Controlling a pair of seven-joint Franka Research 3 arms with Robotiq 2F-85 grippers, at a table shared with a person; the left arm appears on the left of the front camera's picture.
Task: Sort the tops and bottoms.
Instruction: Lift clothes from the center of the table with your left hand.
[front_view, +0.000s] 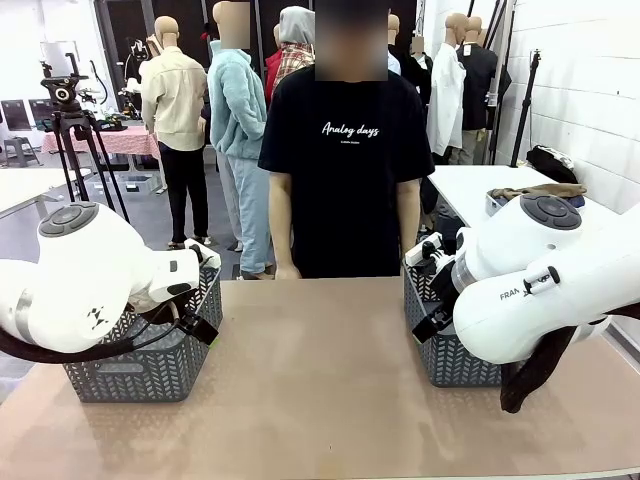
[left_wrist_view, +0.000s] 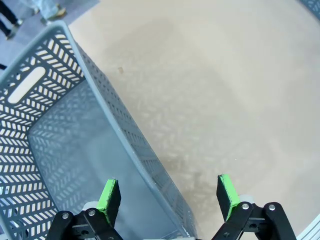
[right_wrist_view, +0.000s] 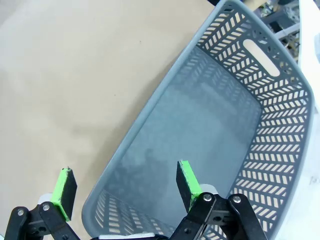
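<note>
The tops and the bottoms are out of view. My left gripper (left_wrist_view: 169, 196) hangs open above the inner rim of the left grey basket (left_wrist_view: 60, 150), one finger over the basket and one over the table. My right gripper (right_wrist_view: 126, 186) is open too, straddling the inner rim of the right grey basket (right_wrist_view: 210, 125). Both baskets have nothing inside. In the front view the left basket (front_view: 140, 355) sits behind my left arm and the right basket (front_view: 450, 355) behind my right arm.
A person in a black T-shirt (front_view: 345, 170) stands at the far edge of the tan table (front_view: 320, 390), hands down. The baskets stand at the table's left and right sides. A white table (front_view: 480, 185) lies behind at right.
</note>
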